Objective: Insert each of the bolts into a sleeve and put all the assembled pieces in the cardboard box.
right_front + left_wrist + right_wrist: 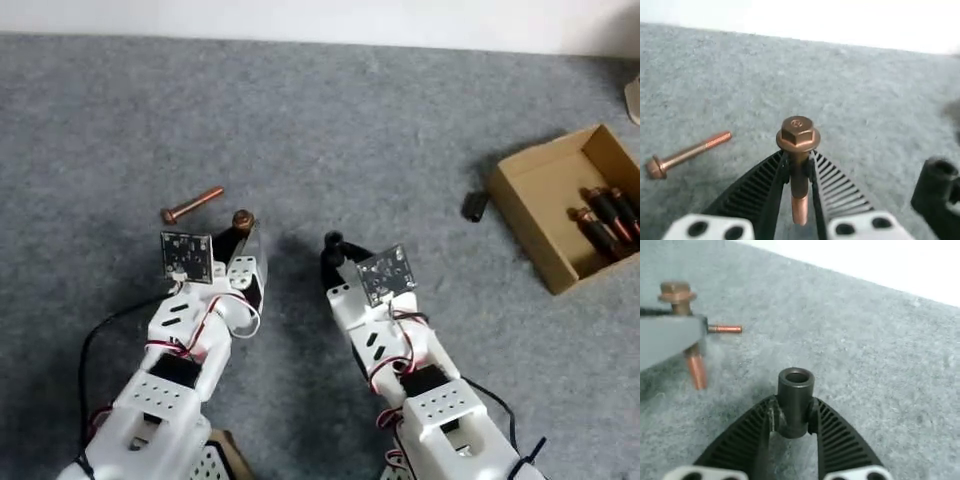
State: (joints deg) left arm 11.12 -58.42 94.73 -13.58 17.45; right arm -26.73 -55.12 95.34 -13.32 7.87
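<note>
Pinching what, the left claw (799,159)?

A copper bolt (798,137). Both fingers are clamped on the shank. It stands upright, hex head above the fingertips, threaded end hanging below them.

And the right claw (795,410)?

Pressed onto a black sleeve (795,395). Also upright, open bore facing up, its top poking above the fingers.

Are those two touching?

No. They sit side by side over the grey surface (400,130), near each other with a gap between. The bolt is not in the sleeve.

Any other bolts out?

One loose bolt (193,204), lying flat on the surface just beyond the left claw. In the high view its head points left and its thread right. It touches nothing.

Where's the cardboard box (530,215)?

Far right in the high view, well apart from both arms, top open. The assembled pieces (605,218) lie in its right part, copper ends sticking out of black sleeves. At least two; exact count, can't tell.

Anything next to it?

A loose sleeve (475,206) on the surface just beside the box's left corner. Touching the box or not, can't tell.
</note>
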